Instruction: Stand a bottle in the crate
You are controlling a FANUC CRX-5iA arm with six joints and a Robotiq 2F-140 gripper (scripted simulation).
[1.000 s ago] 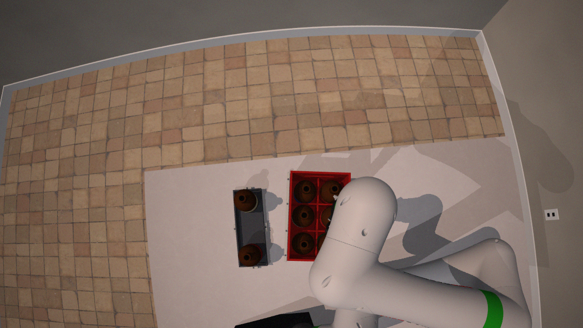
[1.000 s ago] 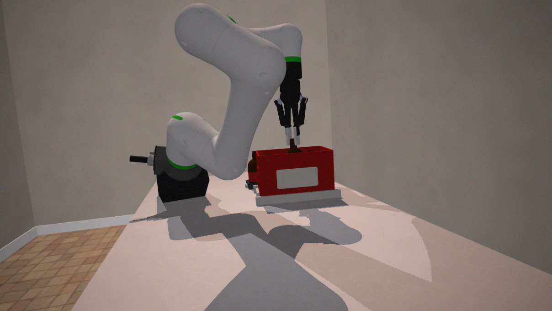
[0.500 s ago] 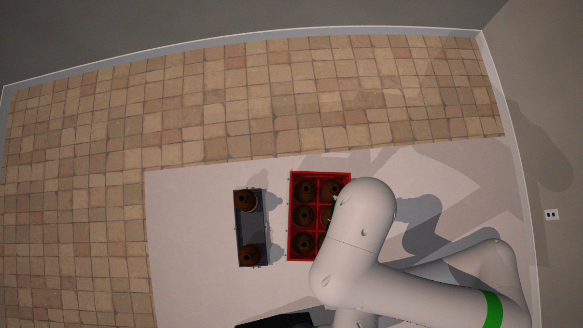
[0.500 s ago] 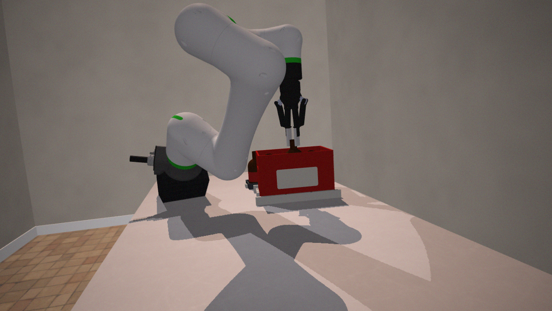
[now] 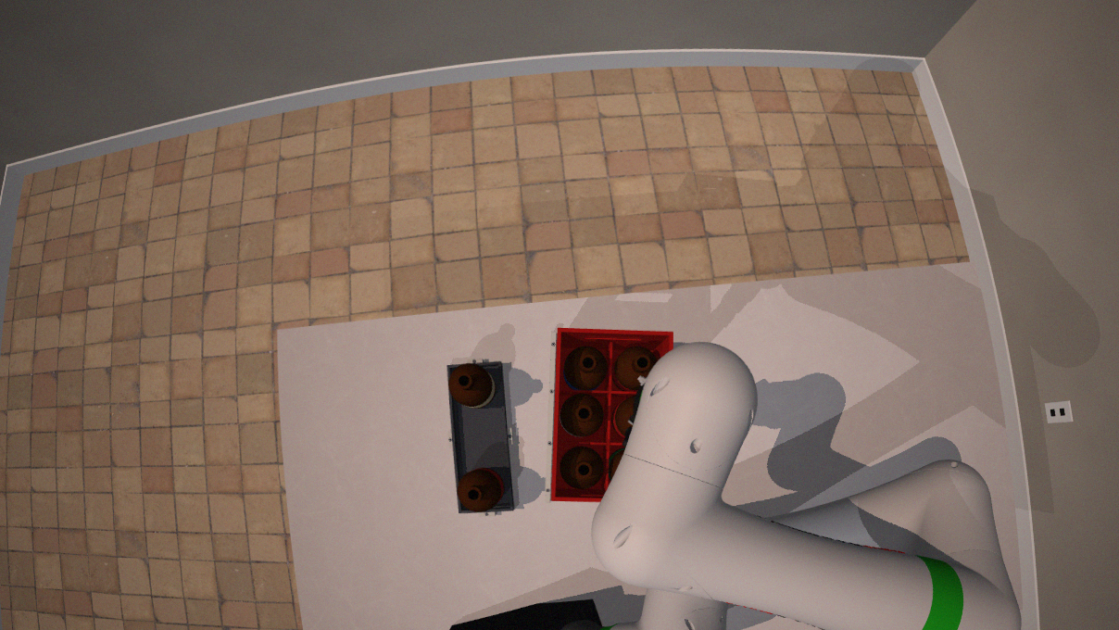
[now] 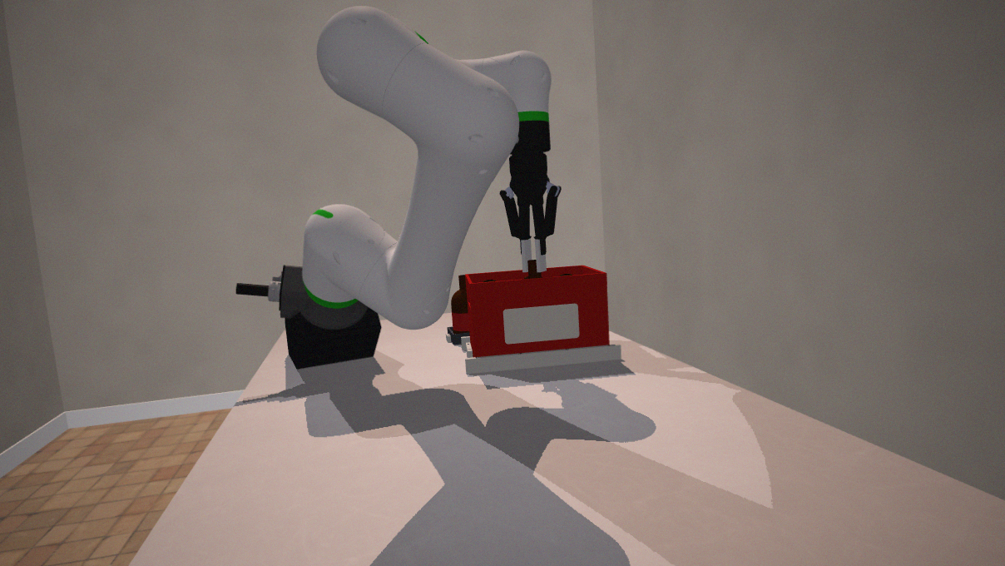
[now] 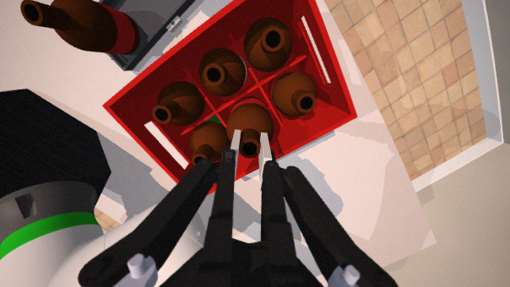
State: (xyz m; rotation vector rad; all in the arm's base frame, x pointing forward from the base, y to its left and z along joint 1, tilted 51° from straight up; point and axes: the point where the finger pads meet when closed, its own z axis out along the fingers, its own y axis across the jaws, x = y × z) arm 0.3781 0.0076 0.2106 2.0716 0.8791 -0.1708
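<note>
Above the red crate [image 6: 555, 309], arm bent over, tool [image 7: 249, 145] pointing down, clamped on a bottle [image 7: 250, 127] neck.

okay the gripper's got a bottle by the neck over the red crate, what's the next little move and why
Probably keep lowering a little, then open. The gripper is shut on the bottle by its neck, in the middle cell of the crate, with only the neck above the rim. Five other bottles fill the remaining cells, and two stand on the tray.

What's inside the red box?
The red crate holds six brown bottles, one per cell. The pincer is shut on the neck of one bottle. The cell floors are hidden under the bottles.
</note>
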